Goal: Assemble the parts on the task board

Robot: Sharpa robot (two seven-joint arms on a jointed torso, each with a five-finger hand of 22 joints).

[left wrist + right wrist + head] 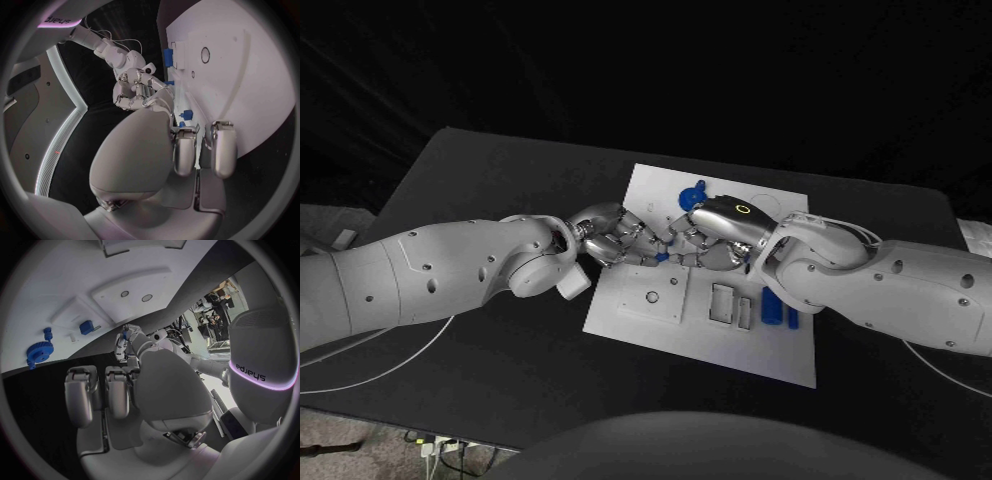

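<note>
A black surface (473, 170) carries the white task board (733, 350). Over its left part the left robot hand (610, 235) and right robot hand (711, 235) meet, fingers curled around a small blue part (661, 257); which one holds it I cannot tell. It looks like a mid-air handover or regrasp. A blue gear (691, 196) and blue bars (777, 306) lie on the board. Next comes seating the part, which calls for careful alignment.

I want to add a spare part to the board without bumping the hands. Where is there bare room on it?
The task board is bare along its near edge, below the rectangular slots. Its far right corner, beyond the blue gear, is too close to the right hand. The middle is crowded: the left hand and right hand meet there, with blue bars beside the right arm.
</note>
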